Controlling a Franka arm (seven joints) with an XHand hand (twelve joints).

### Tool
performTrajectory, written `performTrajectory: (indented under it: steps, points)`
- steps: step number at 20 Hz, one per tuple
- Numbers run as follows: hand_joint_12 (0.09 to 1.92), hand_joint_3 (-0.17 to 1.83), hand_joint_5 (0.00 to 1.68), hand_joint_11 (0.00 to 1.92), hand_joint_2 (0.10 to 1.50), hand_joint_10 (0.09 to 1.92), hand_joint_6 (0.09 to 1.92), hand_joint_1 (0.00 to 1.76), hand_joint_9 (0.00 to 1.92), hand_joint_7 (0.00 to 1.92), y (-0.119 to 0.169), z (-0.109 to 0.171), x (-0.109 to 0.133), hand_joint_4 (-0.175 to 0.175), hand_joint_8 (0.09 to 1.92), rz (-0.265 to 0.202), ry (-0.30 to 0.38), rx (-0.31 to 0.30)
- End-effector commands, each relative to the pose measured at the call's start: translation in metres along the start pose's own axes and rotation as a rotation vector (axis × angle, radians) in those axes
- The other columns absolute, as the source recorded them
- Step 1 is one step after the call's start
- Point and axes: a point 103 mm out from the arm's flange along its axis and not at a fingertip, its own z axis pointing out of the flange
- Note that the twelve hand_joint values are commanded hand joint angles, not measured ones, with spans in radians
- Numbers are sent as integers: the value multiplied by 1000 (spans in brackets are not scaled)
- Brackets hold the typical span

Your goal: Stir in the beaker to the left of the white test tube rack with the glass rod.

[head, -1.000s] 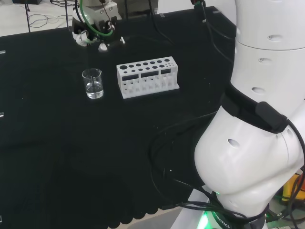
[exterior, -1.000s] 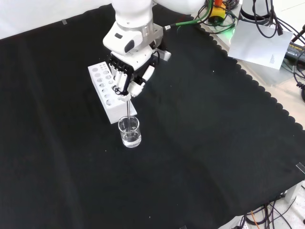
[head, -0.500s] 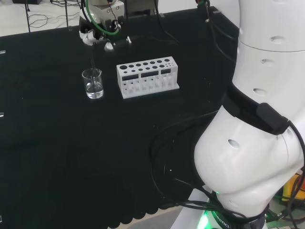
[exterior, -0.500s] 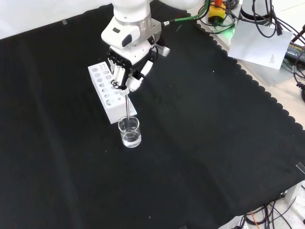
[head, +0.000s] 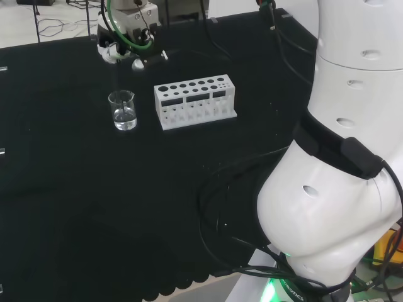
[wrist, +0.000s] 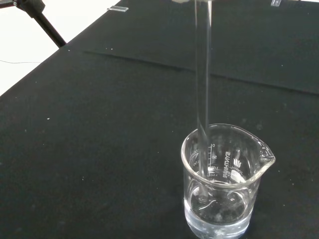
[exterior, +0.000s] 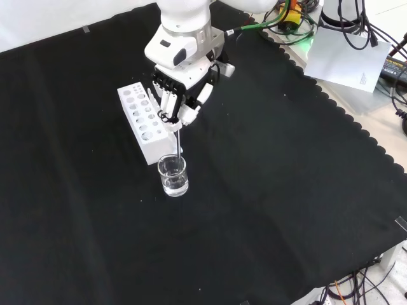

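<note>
Robot hand: the robot hand [exterior: 179,103] hangs above the beaker, its fingers [exterior: 166,105] curled down round the top of the glass rod, pinching it upright.
Glass rod: the glass rod [wrist: 202,99] runs straight down from the grip into the beaker; in the wrist view its lower end sits in the liquid, close to the inner wall and near the bottom.
Beaker: the beaker [exterior: 173,176] stands on the tabletop [exterior: 286,190] just beside the short end of the white test tube rack [exterior: 142,121]; in the head view that puts it to the rack's left. A shallow pool of clear liquid lies in it, and its spout points away from the rod in the wrist view.
Step in hand: looks like stirring under way, rod down in the liquid.
Risk, wall contact: the rod rides near the glass wall, so a wide sweep could knock the wall and slide or tip the light beaker.
Risk, rack: the beaker stands so near the rack that a shove that way would bump it against the rack.
Risk, bottom: any further drop could press the rod tip on the beaker floor and chip the glass.
Risk, grip: the rod is held only at its top, so a sideways push could make it swivel or slip in the fingers.
Risk, splash: a fast circle could fling the shallow liquid up the wall and out at the spout.
</note>
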Motion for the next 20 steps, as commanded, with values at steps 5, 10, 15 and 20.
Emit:
performTrajectory:
  steps: [5,10,15,20]
  points:
    - [810,-175,1129,1691,1112,948,556,1311,1631,1223,27,17,-7,-175,923,15,5,18]
    - [810,-175,1129,1691,1112,947,555,1311,1631,1223,25,12,-23,-175,922,42,-4,8]
    - [810,-175,1130,1690,1112,947,554,1311,1632,1224,11,6,-35,-175,920,70,-5,0]
    - [810,-175,1130,1690,1112,946,554,1311,1632,1225,1,4,-23,-175,919,55,-19,-3]
